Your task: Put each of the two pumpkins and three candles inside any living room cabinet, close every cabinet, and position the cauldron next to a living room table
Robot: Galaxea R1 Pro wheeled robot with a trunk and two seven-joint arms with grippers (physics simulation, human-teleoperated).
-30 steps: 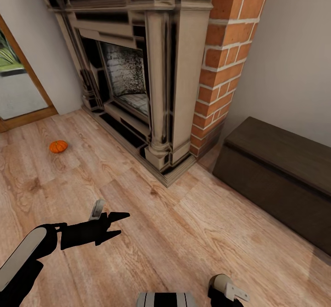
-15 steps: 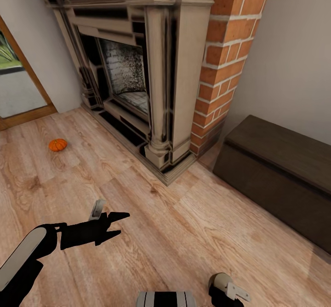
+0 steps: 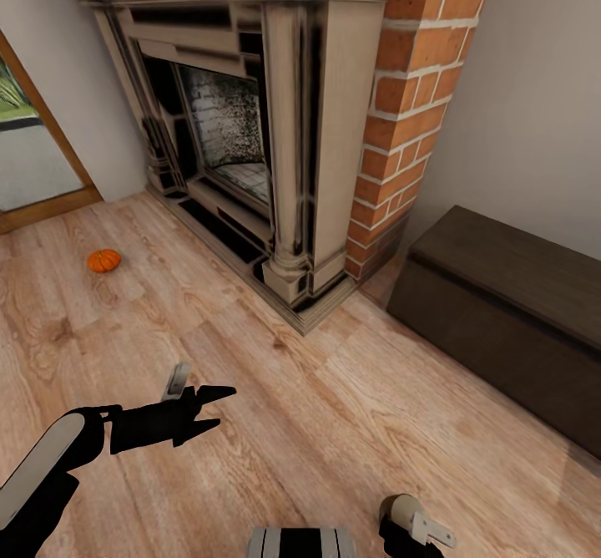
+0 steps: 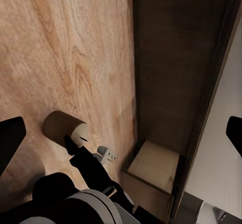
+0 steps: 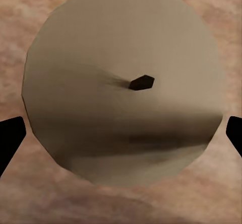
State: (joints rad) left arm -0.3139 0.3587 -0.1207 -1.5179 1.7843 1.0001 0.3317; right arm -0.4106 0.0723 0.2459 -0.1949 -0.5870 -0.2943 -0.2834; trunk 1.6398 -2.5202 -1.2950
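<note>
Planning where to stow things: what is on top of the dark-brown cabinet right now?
The cabinet top shows bare dark wood in the head view. Its far right end runs out of frame, so that part cannot be checked.

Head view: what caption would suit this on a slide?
Open left gripper held over wood floor; pumpkin lies near fireplace, cabinet closed.

The floor [image 3: 351, 424] is light wood-grain planking. One small orange pumpkin [image 3: 103, 261] rests directly on it at far left, well apart from the fireplace [image 3: 275, 149] base. The dark-brown cabinet [image 3: 509, 324] stands on the planks at right, just beside the brick column [image 3: 401, 124]
</note>
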